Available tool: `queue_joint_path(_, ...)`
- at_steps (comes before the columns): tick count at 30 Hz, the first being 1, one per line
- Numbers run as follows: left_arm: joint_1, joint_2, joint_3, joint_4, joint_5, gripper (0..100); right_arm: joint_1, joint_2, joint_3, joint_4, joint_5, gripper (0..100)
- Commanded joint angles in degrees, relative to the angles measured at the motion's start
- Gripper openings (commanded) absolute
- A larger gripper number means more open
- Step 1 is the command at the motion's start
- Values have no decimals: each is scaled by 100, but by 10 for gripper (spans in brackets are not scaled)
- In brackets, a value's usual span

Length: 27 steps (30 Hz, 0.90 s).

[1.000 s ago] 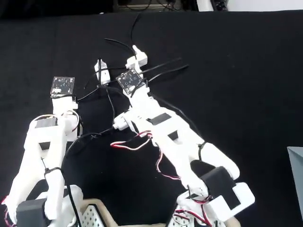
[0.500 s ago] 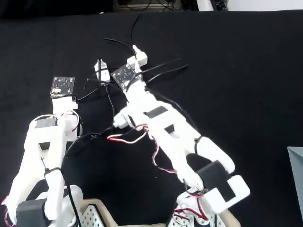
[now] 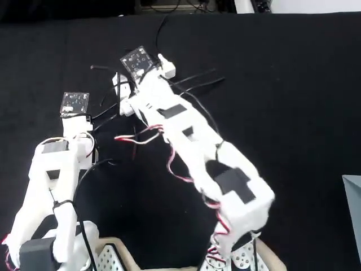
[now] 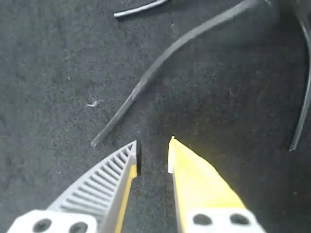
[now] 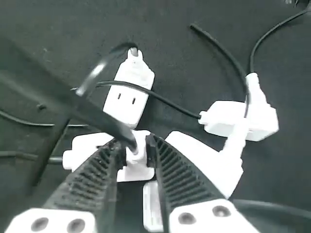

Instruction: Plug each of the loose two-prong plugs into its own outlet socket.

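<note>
Right gripper [image 5: 132, 145] above half-hidden plug [image 5: 140, 156]

no readable text, labels or numbers

The right half of the table [image 3: 293, 84] lies open for any pass. At the far centre, outlet sockets [image 5: 127, 92] and black cords [image 5: 217, 52] crowd together under the right arm [image 3: 186, 141], whose gripper [image 5: 135, 141] hangs over a plug [image 5: 137, 155] among them. Gaps there look tight, though that is hard to judge.
</note>
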State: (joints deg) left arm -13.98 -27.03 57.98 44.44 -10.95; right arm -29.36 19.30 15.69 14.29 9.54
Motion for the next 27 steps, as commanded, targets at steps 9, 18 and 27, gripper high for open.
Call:
queue_joint_path(9,-66,-123,-40,-105,9,120,-18,-620,-787,1433,9,117)
queue_joint_path(18,-66,-167,-40,-105,35,116,-62,-2642,-488,3464,0,12)
queue_joint_path(27,92,-220,13,-105,0,20,-299,-5226,2352,3657,-536,13)
